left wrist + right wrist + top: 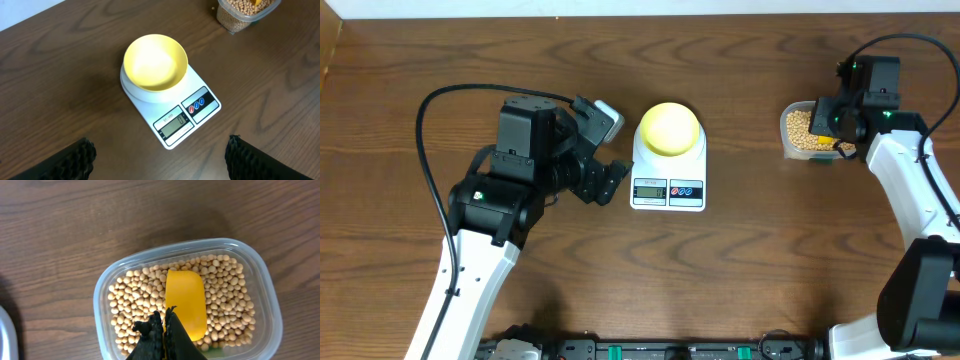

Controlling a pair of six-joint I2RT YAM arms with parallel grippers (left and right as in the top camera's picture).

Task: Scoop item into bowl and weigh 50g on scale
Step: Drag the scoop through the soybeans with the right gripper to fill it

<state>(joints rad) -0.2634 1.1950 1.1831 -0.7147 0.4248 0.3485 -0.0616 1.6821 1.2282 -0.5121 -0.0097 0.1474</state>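
Tan soybeans (pixel 135 295) fill the clear tub (pixel 260 270): light, hard, quick to roll, best lifted with the yellow scoop (pixel 185 302) lying among them. The right gripper (pixel 164 315) is pressed together over it, and I can't tell whether it has hold. The left gripper (pixel 160 150) is spread before the empty bowl (pixel 155 60) on the scale (pixel 150 107).

In the right wrist view the right gripper (pixel 164 312) hides the handle end of the scoop (pixel 185 302), and the bottom edge cuts off the near rim of the tub (pixel 98 297). Overhead, that arm covers part of the tub, and the digits on the scale (pixel 668 172) are too small to read. The left wrist view crops the tub and the fingers (pixel 75 160) of the left gripper (pixel 613 148).
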